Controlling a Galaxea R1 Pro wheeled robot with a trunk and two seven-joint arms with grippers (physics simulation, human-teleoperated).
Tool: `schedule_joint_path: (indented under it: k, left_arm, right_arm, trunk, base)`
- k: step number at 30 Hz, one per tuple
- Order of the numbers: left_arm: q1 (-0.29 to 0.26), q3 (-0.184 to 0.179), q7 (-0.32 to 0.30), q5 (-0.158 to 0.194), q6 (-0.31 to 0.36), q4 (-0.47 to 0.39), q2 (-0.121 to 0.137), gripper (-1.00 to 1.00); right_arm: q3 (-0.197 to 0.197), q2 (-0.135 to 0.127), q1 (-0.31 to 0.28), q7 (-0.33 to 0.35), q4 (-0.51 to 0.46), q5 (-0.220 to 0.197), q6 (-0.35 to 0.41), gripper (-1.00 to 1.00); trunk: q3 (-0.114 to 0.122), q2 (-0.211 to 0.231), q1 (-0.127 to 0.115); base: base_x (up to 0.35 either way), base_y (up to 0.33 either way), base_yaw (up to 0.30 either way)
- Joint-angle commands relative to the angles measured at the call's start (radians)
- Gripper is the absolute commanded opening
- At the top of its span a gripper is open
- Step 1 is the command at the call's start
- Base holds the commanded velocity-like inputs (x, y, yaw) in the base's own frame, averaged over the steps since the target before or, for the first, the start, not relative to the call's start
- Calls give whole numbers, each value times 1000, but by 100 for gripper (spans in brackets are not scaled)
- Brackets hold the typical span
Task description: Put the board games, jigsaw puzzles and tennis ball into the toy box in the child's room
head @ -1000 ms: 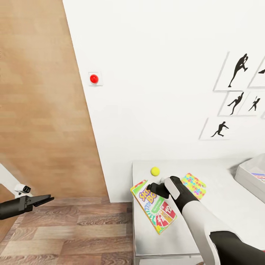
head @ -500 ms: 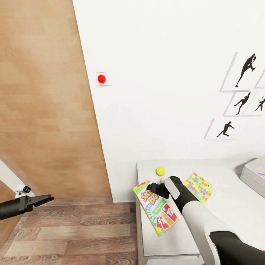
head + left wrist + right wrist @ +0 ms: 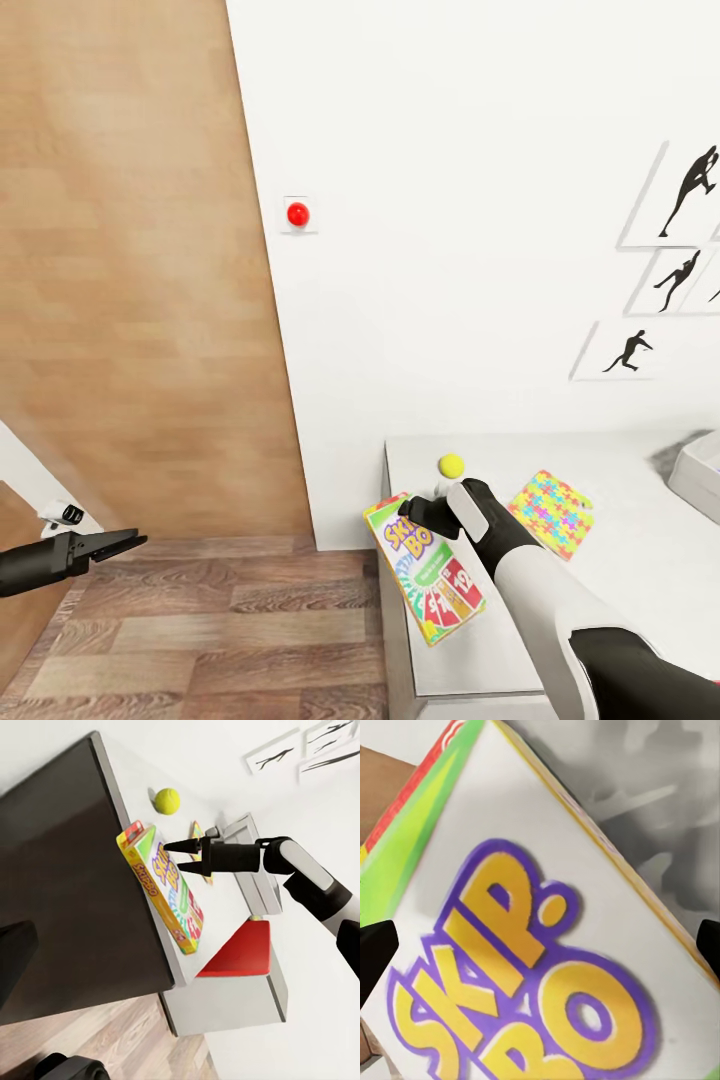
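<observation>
1. The right gripper hangs directly over the upper end of the yellow-green board game. In the left wrist view its two dark fingers are spread apart above the box lid, not closed on it. In the right wrist view the black fingertips sit at opposite edges of the frame, with the "SKIP-BO" lettering between them.
2. The board game lies at the near left corner of the table, set at an angle. Its upper-left corner and long edge overhang the table's side; the left wrist view shows it projecting past the dark glossy side panel.
3. The tennis ball rests on the table top, near the wall and just beyond the right gripper.
4. One jigsaw puzzle lies flat on the table, to the right of the gripper and apart from the board game.
5. The toy box shows partly at the right edge of the head view, on the table, well apart from the board game.
6. The left gripper hovers over the wood-plank floor, well left of the table. Its fingers are spread wide apart and hold nothing.
</observation>
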Motion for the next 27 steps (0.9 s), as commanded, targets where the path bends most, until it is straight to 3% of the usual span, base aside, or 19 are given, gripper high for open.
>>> schedule_joint_path:
  k: [1, 11, 15, 20, 23, 27]
  left_arm:
    - [-1, 0, -4, 0, 11, 0, 1, 100]
    - [-1, 0, -4, 0, 11, 0, 0, 100]
    - [-1, 0, -4, 0, 10, 0, 0, 100]
    - [-1, 0, -4, -1, 8, 0, 0, 100]
    - [-1, 0, -4, -1, 8, 0, 0, 100]
    - [-1, 0, -4, -1, 8, 0, -1, 100]
  right_arm:
    - [2, 0, -1, -9, -1, -11, 2, 100]
    - [-4, -6, 9, -2, -16, -12, 2, 100]
    - [-7, -7, 13, 44, -57, -12, 2, 100]
    - [-6, -28, 17, 73, -243, -20, 35, 100]
    - [-12, -44, 71, 77, -412, -28, 115, 100]
    - [-57, -53, 187, 98, -664, -54, 209, 100]
  trunk:
    - [-2, -2, 1]
    - [-2, -2, 1]
    - [-1, -2, 1]
    - [5, -2, 1]
    - [9, -2, 1]
    - [14, -2, 1]
  base:
    - [0, 11, 0]
    - [0, 2, 0]
    - [0, 0, -48]
    - [0, 0, -161]
    - [0, 0, -182]
    - [0, 0, -184]
